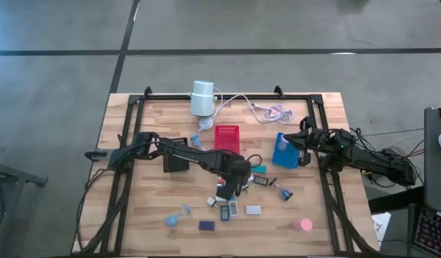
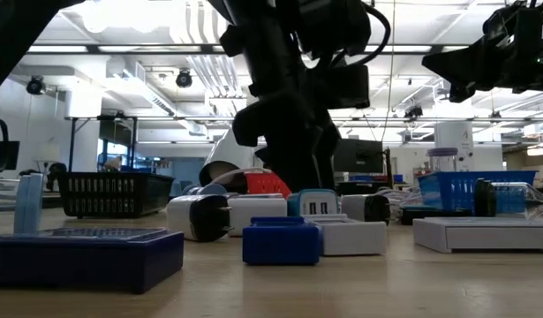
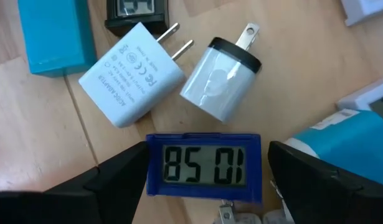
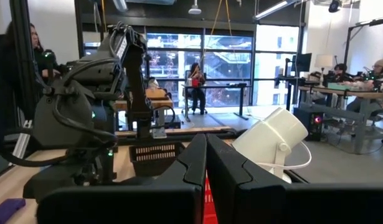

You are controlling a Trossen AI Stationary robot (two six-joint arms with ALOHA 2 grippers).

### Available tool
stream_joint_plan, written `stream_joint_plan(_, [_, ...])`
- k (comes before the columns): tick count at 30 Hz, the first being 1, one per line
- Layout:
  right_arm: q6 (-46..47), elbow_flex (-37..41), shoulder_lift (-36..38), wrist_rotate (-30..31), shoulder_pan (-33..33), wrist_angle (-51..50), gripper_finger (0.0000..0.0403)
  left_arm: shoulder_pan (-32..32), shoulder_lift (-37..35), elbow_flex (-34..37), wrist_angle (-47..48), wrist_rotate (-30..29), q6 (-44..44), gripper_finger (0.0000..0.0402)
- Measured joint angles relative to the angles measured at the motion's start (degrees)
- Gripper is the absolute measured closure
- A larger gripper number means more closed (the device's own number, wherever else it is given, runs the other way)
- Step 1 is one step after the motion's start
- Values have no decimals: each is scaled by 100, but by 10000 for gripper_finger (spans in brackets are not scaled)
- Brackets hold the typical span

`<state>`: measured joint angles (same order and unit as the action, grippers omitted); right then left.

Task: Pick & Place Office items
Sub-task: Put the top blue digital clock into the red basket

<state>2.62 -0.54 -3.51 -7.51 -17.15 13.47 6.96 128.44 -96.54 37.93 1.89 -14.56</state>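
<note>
wooden table (image 1: 134, 215), scattered office items (image 1: 227, 208)

Small office items (image 1: 227, 212) lie scattered on the wood, a blue digital clock (image 3: 203, 167) beside two white plug adapters (image 3: 132, 73).

Matt white plastic adapter (image 3: 132, 74), metal prongs; glossy blue plastic clock (image 3: 203, 167); wood-grain table (image 3: 48, 137).

A wooden table (image 1: 134, 222) carries scattered office items (image 1: 234, 208), 3 trays (image 1: 226, 137) and a white cylinder (image 1: 202, 98).
</note>
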Motion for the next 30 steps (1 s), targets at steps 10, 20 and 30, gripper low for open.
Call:
stream_joint_plan(10, [-5,0,-2,0,0,2,394,-4,9,67,25,26,-5,74])
stream_joint_plan(20, [-5,0,-4,0,-1,-2,394,-9,7,31,-52,26,-5,74])
stream_joint_plan(30, [-8,0,-4,1,0,-76,394,-10,0,-69,131,24,70,137])
